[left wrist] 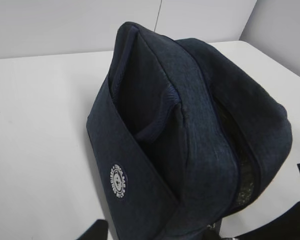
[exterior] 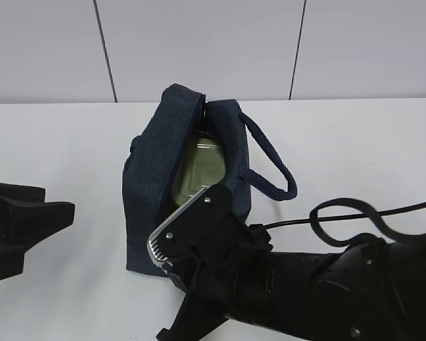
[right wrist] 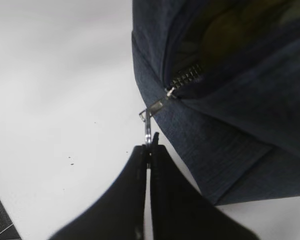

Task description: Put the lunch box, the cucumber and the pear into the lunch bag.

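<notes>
Pinching the zipper ring (right wrist: 148, 125) of the lunch bag (exterior: 153, 177) with right gripper (right wrist: 150, 145) clenched; left gripper (exterior: 28, 227) state unclear.

white table (exterior: 71, 142), pale grey panelled wall (exterior: 199, 42) with dark seams

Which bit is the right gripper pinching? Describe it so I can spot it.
Find the navy lunch bag standing mid-table, then its open zipper at the near end. From the slider hangs the metal ring pull, thin, silver, pinched by the shut right gripper; it is the only shiny part against dark fabric.
</notes>
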`<state>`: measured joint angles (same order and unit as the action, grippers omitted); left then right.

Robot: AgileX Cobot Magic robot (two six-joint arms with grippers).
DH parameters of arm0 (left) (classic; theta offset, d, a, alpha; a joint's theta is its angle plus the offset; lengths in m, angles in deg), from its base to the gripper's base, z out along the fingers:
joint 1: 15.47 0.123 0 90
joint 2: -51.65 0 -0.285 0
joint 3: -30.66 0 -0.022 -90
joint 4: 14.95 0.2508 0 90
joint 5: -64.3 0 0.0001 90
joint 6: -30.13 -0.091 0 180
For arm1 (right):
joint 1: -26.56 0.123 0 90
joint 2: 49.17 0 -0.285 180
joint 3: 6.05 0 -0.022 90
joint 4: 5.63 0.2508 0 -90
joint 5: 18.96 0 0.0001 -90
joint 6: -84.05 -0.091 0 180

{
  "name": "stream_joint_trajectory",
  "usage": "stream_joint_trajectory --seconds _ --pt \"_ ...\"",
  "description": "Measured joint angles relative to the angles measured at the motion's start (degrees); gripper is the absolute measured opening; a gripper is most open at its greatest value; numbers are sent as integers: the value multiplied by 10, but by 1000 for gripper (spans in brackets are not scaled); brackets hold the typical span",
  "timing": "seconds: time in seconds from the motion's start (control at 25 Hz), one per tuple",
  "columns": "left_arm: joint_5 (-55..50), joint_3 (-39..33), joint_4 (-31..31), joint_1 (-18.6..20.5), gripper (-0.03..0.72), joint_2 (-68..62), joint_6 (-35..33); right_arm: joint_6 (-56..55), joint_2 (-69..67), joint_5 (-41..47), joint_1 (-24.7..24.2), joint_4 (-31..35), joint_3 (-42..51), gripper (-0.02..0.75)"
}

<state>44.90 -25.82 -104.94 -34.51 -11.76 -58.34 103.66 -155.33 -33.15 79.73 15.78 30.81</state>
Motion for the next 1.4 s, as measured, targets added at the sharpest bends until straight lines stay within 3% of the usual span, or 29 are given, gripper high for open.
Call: stream_joint_trajectory --seconds 0.64,0.92,1.08,1.4 --pt "-8 0 18 0 342 -4 0 48 90 31 0 -8 0 0" --pt "-47 0 68 0 342 -66 -6 54 100 58 0 -8 -32 0" --pt "-62 0 50 0 342 -97 -60 55 100 63 0 -8 -54 0" --pt "-70 0 -58 0 342 -112 -264 55 100 66 0 -8 -58 0"
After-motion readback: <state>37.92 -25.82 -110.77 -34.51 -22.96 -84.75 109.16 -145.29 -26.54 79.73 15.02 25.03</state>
